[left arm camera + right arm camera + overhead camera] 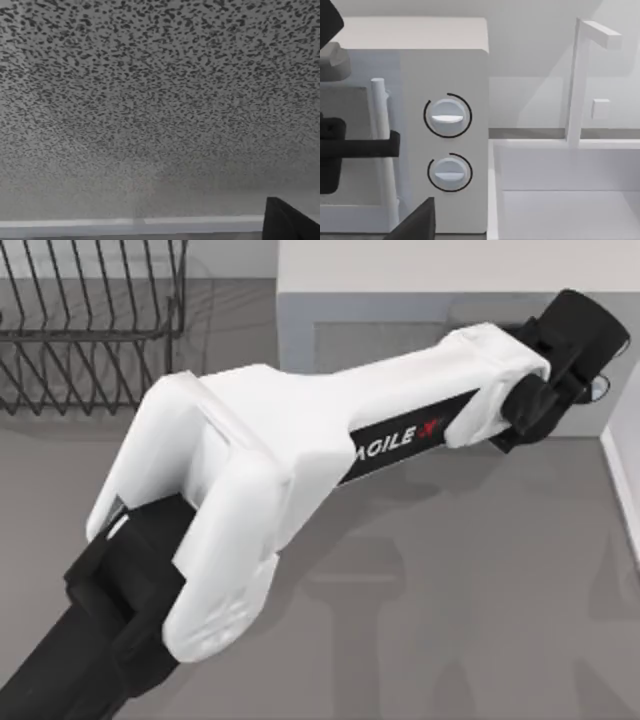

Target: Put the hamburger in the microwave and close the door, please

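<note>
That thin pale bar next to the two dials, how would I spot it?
Find the white microwave, with its two round knobs stacked on the side panel. Beside that panel stands the pale cylindrical handle of the door. Unlike the round knobs, it is a slim upright rod, with a black gripper finger reaching across it.

The table [480, 620] is viewed from overhead; a speckled surface [160, 100] is faced closely by the left wrist camera; the microwave [445, 125] front — shared with the top view — is seen near, level, by the right.
</note>
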You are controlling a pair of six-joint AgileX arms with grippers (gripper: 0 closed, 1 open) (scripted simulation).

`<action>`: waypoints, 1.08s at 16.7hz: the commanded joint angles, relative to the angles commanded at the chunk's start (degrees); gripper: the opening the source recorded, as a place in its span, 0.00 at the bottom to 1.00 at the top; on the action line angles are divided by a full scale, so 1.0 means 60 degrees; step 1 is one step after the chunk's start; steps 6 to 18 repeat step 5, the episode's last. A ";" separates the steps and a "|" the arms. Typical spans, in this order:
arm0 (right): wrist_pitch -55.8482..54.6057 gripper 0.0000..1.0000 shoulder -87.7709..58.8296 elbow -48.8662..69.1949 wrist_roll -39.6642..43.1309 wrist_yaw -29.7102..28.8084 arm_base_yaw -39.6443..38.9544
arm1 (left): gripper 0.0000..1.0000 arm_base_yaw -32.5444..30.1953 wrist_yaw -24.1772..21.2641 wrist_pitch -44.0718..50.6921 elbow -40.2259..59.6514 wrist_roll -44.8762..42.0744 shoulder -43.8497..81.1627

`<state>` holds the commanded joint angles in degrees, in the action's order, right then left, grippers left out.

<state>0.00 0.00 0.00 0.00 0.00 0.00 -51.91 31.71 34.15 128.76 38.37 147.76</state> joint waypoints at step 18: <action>0.0000 1.00 0.0000 0.0000 0.0000 0.0000 0.0000 | 0.00 0.0344 -0.0213 0.0220 0.1012 -0.0329 0.0559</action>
